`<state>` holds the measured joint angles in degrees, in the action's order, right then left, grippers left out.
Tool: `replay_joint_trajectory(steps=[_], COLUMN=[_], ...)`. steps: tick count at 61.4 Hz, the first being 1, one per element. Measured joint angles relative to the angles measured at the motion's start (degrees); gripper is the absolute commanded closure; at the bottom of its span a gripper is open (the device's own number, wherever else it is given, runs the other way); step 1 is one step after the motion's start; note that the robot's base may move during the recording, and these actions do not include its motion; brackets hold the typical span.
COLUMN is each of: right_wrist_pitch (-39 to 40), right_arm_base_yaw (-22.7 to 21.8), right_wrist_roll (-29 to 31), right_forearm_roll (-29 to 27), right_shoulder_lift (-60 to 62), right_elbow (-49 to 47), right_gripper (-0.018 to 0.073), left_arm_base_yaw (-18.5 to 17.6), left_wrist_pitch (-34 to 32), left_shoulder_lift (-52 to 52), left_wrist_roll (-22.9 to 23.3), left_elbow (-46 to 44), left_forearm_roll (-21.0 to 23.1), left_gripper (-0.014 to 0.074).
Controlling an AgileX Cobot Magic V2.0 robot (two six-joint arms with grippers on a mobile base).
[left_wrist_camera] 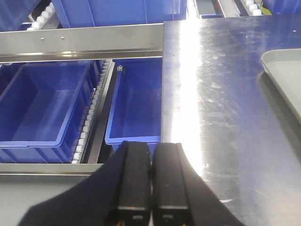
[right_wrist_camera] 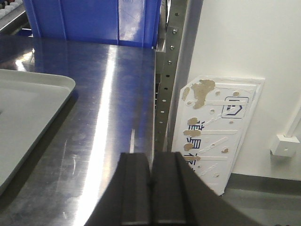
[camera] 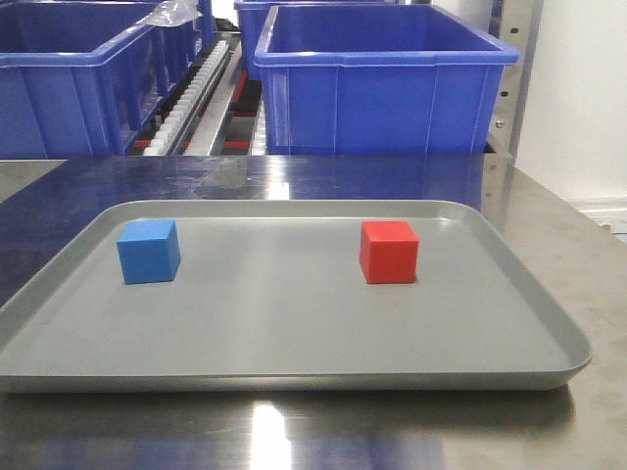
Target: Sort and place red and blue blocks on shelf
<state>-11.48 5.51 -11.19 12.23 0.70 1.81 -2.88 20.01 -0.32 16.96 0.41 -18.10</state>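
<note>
In the front view a blue block [camera: 148, 251] sits on the left of a grey tray [camera: 294, 333] and a red block [camera: 388, 252] on its right, both upright and apart. The shelf [camera: 211, 98] with roller tracks stands behind. Neither gripper shows in the front view. My left gripper [left_wrist_camera: 151, 148] is shut and empty, over the steel table's left edge, with the tray's corner [left_wrist_camera: 282, 75] far to its right. Shut and empty too, my right gripper [right_wrist_camera: 150, 157] hangs over the table's right edge, the tray [right_wrist_camera: 28, 103] to its left. Both wrist views miss the blocks.
Large blue bins [camera: 377, 83] stand on the shelf behind the tray. More blue bins [left_wrist_camera: 47, 103] sit on a lower level left of the steel table [left_wrist_camera: 221, 117]. A perforated steel post [right_wrist_camera: 169, 70] and a white board [right_wrist_camera: 216, 127] against the wall lie right of the table.
</note>
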Motion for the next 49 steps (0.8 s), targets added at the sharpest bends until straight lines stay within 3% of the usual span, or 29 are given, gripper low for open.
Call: replay_joint_trajectory(steps=[33,49], right_wrist_pitch=[0.0,5.3], right_arm_base_yaw=[0.0,0.0], right_wrist_roll=[0.0,0.0], right_forearm_roll=[0.0,0.0], right_shoulder_lift=[0.0,0.0], right_elbow=[0.0,0.0], right_gripper=[0.051,0.051], left_arm_base_yaw=[0.0,0.0], left_wrist_pitch=[0.0,0.0], left_shoulder_lift=[0.0,0.0], left_wrist_roll=[0.0,0.0], left_elbow=[0.0,0.0], left_forearm_roll=[0.0,0.0], left_gripper=[0.0463,0.0463])
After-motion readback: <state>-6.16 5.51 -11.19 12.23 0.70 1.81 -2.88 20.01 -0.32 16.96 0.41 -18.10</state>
